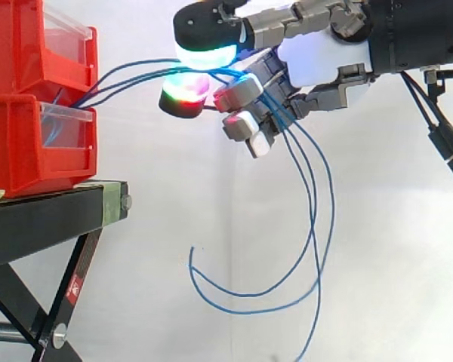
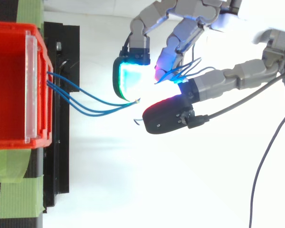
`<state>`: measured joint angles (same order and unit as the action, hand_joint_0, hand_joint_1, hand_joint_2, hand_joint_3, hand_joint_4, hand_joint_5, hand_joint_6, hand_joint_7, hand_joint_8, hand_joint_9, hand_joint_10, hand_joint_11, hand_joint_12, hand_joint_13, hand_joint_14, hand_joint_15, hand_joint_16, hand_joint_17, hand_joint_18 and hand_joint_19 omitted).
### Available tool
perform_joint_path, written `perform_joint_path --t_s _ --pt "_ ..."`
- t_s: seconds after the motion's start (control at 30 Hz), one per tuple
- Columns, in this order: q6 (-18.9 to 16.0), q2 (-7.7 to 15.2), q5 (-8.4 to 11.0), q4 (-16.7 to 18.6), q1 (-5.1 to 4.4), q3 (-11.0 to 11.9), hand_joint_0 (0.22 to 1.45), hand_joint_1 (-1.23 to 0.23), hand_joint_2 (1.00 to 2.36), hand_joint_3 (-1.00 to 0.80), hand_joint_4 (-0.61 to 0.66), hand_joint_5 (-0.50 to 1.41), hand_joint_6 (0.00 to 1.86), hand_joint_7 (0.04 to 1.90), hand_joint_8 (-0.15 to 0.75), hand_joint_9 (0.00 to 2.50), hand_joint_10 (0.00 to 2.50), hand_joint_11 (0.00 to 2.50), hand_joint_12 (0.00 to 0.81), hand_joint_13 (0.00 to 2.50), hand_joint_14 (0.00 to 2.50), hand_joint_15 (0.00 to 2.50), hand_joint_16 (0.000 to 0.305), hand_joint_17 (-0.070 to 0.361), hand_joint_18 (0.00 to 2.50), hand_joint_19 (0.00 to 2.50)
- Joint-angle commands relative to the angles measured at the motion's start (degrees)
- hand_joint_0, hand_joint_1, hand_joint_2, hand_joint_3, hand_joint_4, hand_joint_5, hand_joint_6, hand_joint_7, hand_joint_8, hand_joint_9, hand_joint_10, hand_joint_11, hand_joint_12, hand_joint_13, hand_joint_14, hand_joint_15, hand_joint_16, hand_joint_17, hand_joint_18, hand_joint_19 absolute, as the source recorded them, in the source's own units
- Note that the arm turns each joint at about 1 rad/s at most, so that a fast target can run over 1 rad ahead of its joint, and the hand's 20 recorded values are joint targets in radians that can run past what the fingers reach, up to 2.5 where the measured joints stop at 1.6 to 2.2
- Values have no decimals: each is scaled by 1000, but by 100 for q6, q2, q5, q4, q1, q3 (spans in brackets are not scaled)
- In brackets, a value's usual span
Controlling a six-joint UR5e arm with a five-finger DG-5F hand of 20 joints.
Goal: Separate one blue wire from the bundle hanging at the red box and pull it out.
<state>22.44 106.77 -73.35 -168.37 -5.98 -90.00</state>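
Beside red bins [image 1: 38,143] on black stand [image 1: 38,219] — hand [image 1: 317,64] clasping blue wires [image 2: 92,114], ends dangling

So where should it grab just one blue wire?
On the top wire, along the span between the red bin and the hand holding the blue wires. Come from above: there it arches clear of the others, which bunch together nearer the hand.
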Motion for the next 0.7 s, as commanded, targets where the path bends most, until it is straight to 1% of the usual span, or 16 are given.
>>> perform_joint_path --t_s 0.0,0.1,0.13,0.2,0.23,0.3,0.37,0.43,0.47,0.5,0.53,0.57,0.63,0.67 --pt "-2 -7 -4 6 0 0 632 -947 1021 -99 173 -242 966 943 296 885 340 1663 444 1019 20 1206 57 128 954 682" --pt "-2 2 5 6 0 0 623 -956 1021 -119 176 -244 965 938 294 874 322 1671 451 1010 21 1202 57 129 947 682" --pt "-2 2 5 6 -9 0 601 -942 1021 -156 171 -243 965 924 302 878 322 1654 453 1008 21 1199 57 129 946 700" --pt "-2 2 -4 6 -9 0 600 -929 1021 -167 156 -234 960 932 299 914 313 1671 451 1011 20 1193 57 128 943 707" --pt "-2 2 -4 6 0 0 600 -881 1021 -180 126 -216 951 960 300 971 301 1676 446 1017 20 1184 56 126 945 718" --pt "-2 2 -4 6 -9 0 591 -804 1020 -147 79 -199 947 982 287 1061 248 1702 440 1030 20 1163 54 122 958 735" --pt "-2 2 -4 6 -9 0 583 -743 1013 -105 55 -176 949 975 328 1148 439 1555 492 1098 13 1132 62 140 1058 718" --pt "-2 2 -4 15 -9 -9 579 -711 1002 -76 35 -157 946 986 354 1210 512 1477 528 1155 10 1112 68 154 1133 713" --pt "-2 -7 -4 15 -9 0 578 -706 1000 -72 33 -155 945 992 358 1234 503 1492 528 1160 10 1119 69 155 1140 718" --pt "-2 -7 -4 15 -9 0 537 -652 1167 -109 11 -147 942 1018 355 1270 491 1486 544 1192 9 1116 72 161 1171 724" --pt "-2 2 -4 6 -9 0 523 -624 1229 -120 -1 -142 941 1032 353 1282 471 1498 547 1203 9 1116 72 163 1183 718" --pt "-2 2 -4 6 -9 0 495 -556 1364 -144 -22 -136 939 1061 338 1337 371 1551 553 1220 8 1111 73 165 1201 728" --pt "-2 -7 -4 15 -9 0 481 -515 1440 -154 -23 -132 938 1084 344 1354 344 1569 552 1227 8 1111 74 166 1209 725" --pt "-2 -7 -4 15 -9 0 479 -501 1454 -153 -30 -129 939 1094 343 1372 309 1575 554 1228 8 1118 74 167 1207 727"
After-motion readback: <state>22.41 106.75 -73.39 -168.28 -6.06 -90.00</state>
